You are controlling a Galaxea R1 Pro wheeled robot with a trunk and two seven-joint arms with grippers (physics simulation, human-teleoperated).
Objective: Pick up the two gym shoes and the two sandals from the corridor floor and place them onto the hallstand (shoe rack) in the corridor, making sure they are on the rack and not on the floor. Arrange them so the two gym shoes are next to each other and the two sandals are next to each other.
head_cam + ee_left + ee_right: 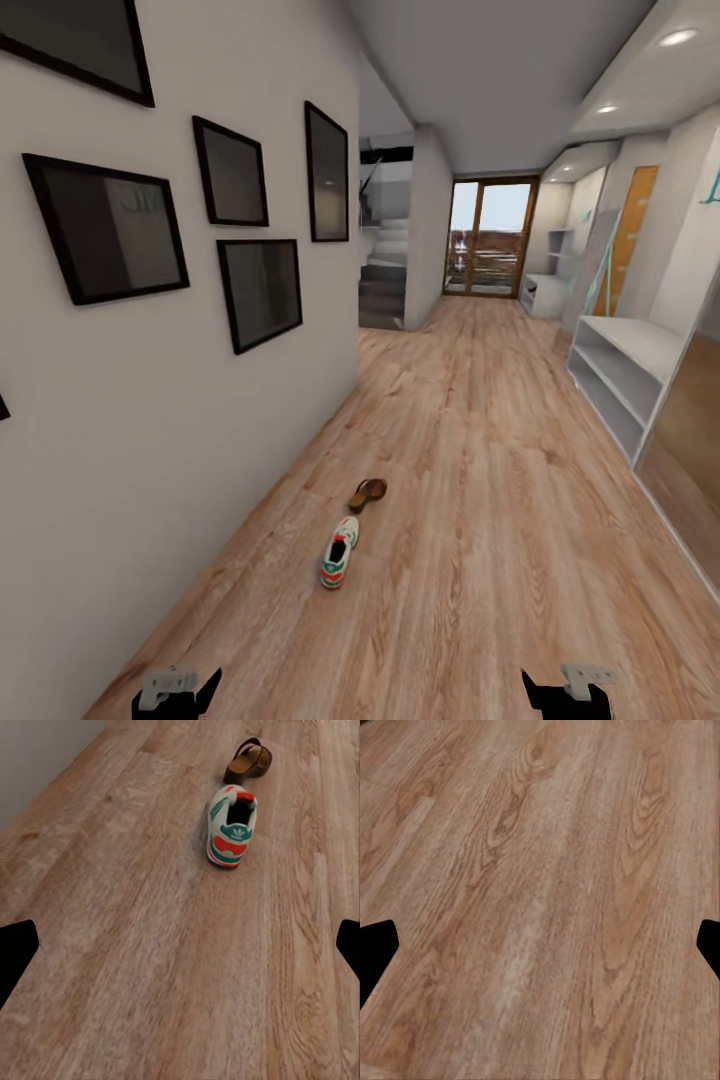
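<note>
Wood-grain planks of the corridor floor [480, 560] ran away from the robot in the head view, bounded on the left by a pale wall [150, 450] hung with dark picture frames [105, 228] and on the right by the hallstand [625, 370], whose open shelves stood well apart from the shoes. One gym shoe [339, 552] lay on the floor left of centre, heel toward the robot, with one sandal [367, 493] just beyond it; the two were near each other but not touching. Wide bare floor stretched between them and the rack, and on to a glazed door [490, 237] at the far end. At the near edge the left end effector [180, 690] and the right end effector [570, 690] hung low, empty, their tips only partly in frame.

From the left wrist, the gym shoe [231, 825] and the sandal [247, 761] sat ahead on the planks, the wall [37, 754] off to one side. Dark fingertips [16, 952] stood at both picture edges, spread wide with nothing between them.

From the right wrist, bare planks [540, 885] lay below, and the fingertips [376, 949] were likewise spread wide and held nothing.
</note>
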